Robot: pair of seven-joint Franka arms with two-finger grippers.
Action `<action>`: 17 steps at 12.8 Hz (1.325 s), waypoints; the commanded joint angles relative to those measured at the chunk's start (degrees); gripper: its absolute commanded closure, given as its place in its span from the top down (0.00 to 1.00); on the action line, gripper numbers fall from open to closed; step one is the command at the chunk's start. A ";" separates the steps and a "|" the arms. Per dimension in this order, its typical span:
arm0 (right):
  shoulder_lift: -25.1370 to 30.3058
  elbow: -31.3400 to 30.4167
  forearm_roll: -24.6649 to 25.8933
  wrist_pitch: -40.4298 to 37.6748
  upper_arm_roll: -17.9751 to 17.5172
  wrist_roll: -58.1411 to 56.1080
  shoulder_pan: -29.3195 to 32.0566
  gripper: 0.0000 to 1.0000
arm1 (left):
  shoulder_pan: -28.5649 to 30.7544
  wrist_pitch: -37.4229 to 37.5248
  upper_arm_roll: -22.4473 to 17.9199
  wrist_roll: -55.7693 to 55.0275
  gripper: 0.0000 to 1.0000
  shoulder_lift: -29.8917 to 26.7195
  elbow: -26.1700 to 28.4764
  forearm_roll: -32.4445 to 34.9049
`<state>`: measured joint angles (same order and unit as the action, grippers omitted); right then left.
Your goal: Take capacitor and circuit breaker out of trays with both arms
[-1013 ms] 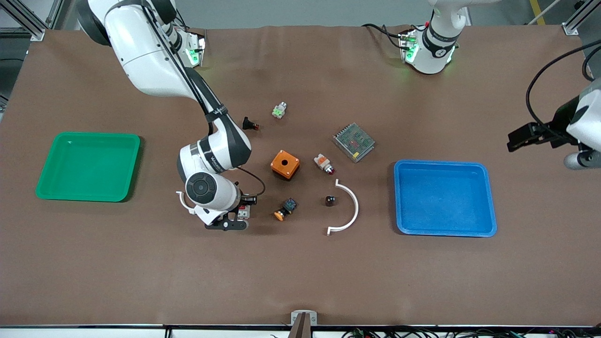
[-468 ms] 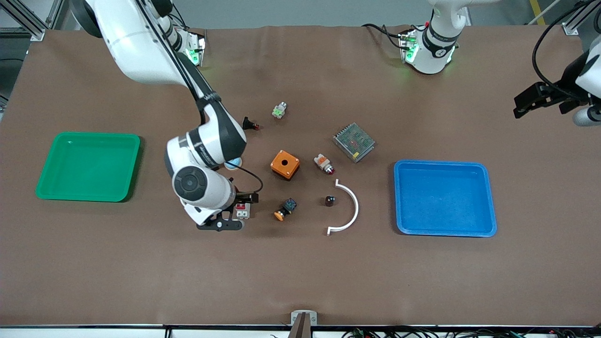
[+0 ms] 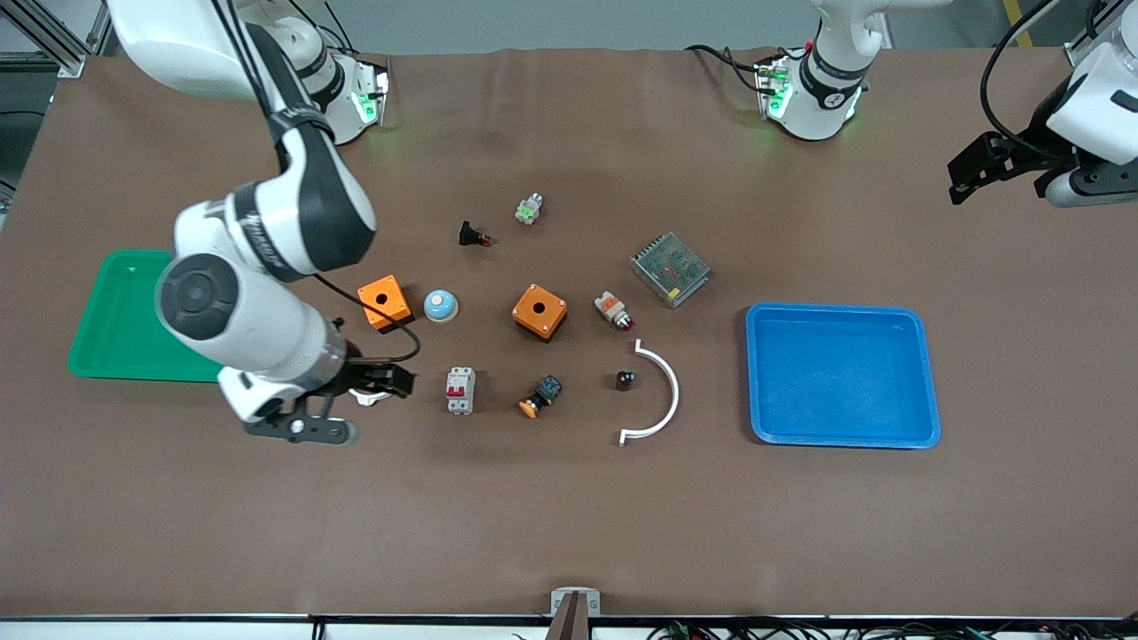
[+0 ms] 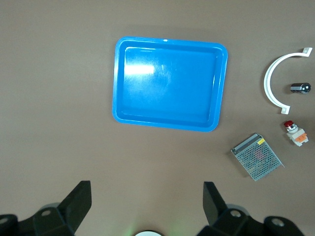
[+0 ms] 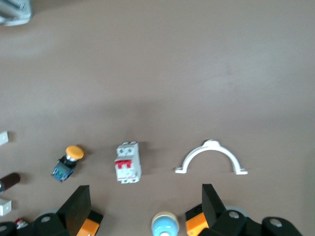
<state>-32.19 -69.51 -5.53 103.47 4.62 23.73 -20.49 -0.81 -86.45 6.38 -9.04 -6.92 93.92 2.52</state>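
The breaker (image 3: 460, 389), a white block with red levers, lies flat on the brown table; it also shows in the right wrist view (image 5: 128, 162). My right gripper (image 3: 378, 382) hangs open and empty over a small white clamp (image 3: 364, 397), between the green tray (image 3: 116, 311) and the breaker; its gripper (image 5: 146, 206) holds nothing. The capacitor (image 3: 625, 380), a tiny dark cylinder, sits inside a white arc (image 3: 662, 396) and shows in the left wrist view (image 4: 300, 87). My left gripper (image 3: 973, 169) waits open (image 4: 146, 206) above the left arm's end of the table.
The blue tray (image 3: 843, 375) lies toward the left arm's end. Two orange boxes (image 3: 384, 302) (image 3: 540, 311), a light-blue dome (image 3: 440, 306), an orange-capped button (image 3: 540, 396), a white-and-orange lamp (image 3: 613, 310), a metal mesh box (image 3: 670, 268) and two small parts (image 3: 471, 235) (image 3: 529, 210) are scattered mid-table.
My right gripper opened, let go of the breaker and drew away toward the green tray, uncovering an orange box and the blue dome. The left arm shifted toward its base.
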 commanded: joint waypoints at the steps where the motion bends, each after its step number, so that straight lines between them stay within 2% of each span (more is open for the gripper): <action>1: 2.64 -0.62 1.49 -0.98 1.26 0.00 1.85 1.00 | -1.29 -1.26 -0.93 -0.10 1.00 -1.69 1.79 -1.72; 4: 3.96 -0.54 4.72 -6.16 4.24 -4.70 4.84 1.00 | -2.61 -1.26 -0.93 -2.12 1.00 -1.43 1.79 -1.82; 6: 6.43 -0.97 4.49 -6.44 9.50 -14.10 5.02 1.00 | -3.40 -1.52 -1.02 -2.30 1.00 -1.25 1.79 -1.81; 8: 8.35 -2.89 4.04 -5.66 9.44 -18.96 8.69 1.00 | -3.49 -1.52 -1.89 -2.30 1.00 -1.17 1.27 -1.90; 9: 10.63 -6.56 3.95 -2.78 9.26 -20.72 9.06 1.00 | -3.41 -1.52 -2.33 -2.04 1.00 -1.08 1.00 -2.43; 10: 14.39 -13.04 4.04 3.52 8.22 -22.31 10.11 1.00 | -3.32 -1.52 -2.42 -1.95 1.00 -0.99 1.00 -3.04; 11: 16.78 -17.28 4.04 8.19 5.34 -23.80 12.82 1.00 | -2.88 -1.87 -2.42 -1.77 1.00 -0.29 0.83 -3.22; 12: 18.46 -19.41 4.04 9.46 1.74 -24.25 16.24 1.00 | -2.96 -2.14 -2.34 -1.25 1.00 0.06 0.39 -3.05; 14: 20.66 -19.09 4.13 7.63 -3.72 -23.99 20.65 1.00 | -3.31 -2.05 -1.99 -1.07 1.00 0.24 -0.40 -2.26; 15: 21.80 -18.56 4.13 6.58 -4.09 -24.25 21.10 1.00 | -3.32 -1.88 -1.90 -0.98 1.00 0.24 -0.41 -2.08; 17: 21.64 -11.65 4.04 -2.60 -4.01 -23.73 20.93 1.00 | -3.23 -1.61 -1.90 -0.98 1.00 -0.02 -0.58 -1.99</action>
<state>-12.19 -84.59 -1.43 107.17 2.18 0.41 -1.10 -3.88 -88.39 4.52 -10.72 -7.00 94.45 0.28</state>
